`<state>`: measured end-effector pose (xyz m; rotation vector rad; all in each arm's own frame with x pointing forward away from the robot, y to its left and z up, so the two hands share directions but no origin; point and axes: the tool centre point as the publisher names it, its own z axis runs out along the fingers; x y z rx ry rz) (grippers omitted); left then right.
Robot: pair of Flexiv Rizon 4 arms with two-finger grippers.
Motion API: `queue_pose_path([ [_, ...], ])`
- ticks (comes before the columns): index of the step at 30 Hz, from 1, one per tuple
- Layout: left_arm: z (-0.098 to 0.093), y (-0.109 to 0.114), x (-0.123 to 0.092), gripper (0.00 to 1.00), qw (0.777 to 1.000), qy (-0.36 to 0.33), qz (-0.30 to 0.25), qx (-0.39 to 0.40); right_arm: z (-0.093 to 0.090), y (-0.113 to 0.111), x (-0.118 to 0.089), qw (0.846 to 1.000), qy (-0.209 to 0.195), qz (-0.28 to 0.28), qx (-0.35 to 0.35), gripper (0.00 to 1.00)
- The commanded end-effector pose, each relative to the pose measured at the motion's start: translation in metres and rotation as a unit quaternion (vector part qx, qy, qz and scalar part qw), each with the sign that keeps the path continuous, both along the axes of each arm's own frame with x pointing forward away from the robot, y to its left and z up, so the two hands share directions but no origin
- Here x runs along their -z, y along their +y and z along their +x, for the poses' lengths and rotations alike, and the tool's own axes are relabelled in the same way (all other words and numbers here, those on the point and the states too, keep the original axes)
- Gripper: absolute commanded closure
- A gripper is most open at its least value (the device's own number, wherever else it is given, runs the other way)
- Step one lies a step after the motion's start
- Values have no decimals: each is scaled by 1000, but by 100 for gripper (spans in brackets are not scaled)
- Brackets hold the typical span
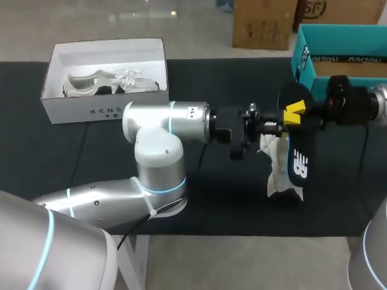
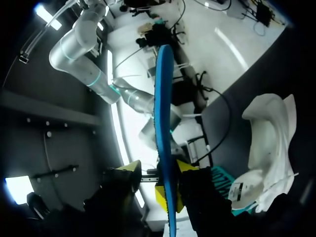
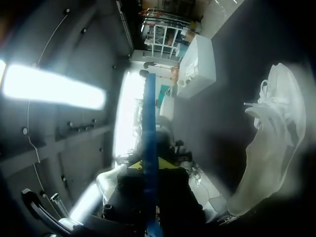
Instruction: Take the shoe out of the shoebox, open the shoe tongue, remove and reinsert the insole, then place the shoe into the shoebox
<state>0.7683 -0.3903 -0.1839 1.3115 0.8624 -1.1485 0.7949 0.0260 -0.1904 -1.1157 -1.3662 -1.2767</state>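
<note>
Two arms meet level over the tabletop (image 1: 72, 157): the left arm (image 1: 169, 121) stretches straight across, and the right arm (image 1: 357, 103) comes in opposite. Just above the shoe (image 1: 277, 166), which lies out of the shoebox (image 1: 305, 60), the insole (image 1: 297, 145) hangs upright, pinched edge-on in the right gripper's (image 3: 150, 165) narrow jaws. Whether the left gripper (image 2: 155, 173) grips it too cannot be told. Removal looks done. Reinserting comes next, which calls for one end to be steered into the shoe's mouth.

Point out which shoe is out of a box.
The loose shoe lying on the black table beside the dark insole; the other shoe sits inside the white shoebox.
</note>
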Motion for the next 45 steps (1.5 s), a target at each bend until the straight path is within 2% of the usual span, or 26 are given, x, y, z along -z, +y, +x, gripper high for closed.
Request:
queue_pose_path([
  [1,0,-1,1,62,1000,2,5,-3,0,0,0,1000,1,-1,0,100],
  [4,1,-3,2,60,1000,4,9,-5,0,0,0,1000,1,-1,0,100],
  [6,2,-3,4,66,1000,7,10,-9,0,0,0,1000,1,-1,0,100],
  [8,3,-4,5,97,1000,10,16,-14,0,0,0,1000,1,-1,0,100],
  [9,3,-4,6,100,1000,10,16,-13,0,0,0,1000,1,-1,0,100],
  [18,4,0,9,100,1000,18,13,-20,0,0,0,1000,1,-1,0,100],
  [19,4,0,10,100,1000,18,13,-21,0,0,0,1000,1,-1,0,78],
  [20,4,0,10,100,1000,18,13,-22,0,0,0,1000,1,-1,0,0],
  [21,4,1,10,100,999,18,13,-23,0,0,0,1000,1,-1,0,0],
  [24,4,3,9,100,999,21,15,-25,-3,-25,6,999,5,-25,35,0],
  [28,4,6,10,100,999,26,19,-24,-15,-70,12,994,9,-64,85,0],
  [33,2,10,12,100,999,36,25,-22,-39,-126,14,982,-2,-141,129,0],
  [37,1,15,14,100,998,45,25,-21,-58,-162,25,972,-37,-208,99,0],
  [38,2,15,14,100,998,46,26,-23,-63,-167,29,971,-59,-221,71,0],
  [39,2,15,14,100,998,50,22,-24,-67,-172,33,965,-53,-252,59,0],
  [40,2,16,14,100,998,53,19,-26,-71,-174,36,969,-51,-237,44,0],
  [45,1,18,11,100,998,55,19,-30,-71,-174,36,969,-51,-237,44,0],
])
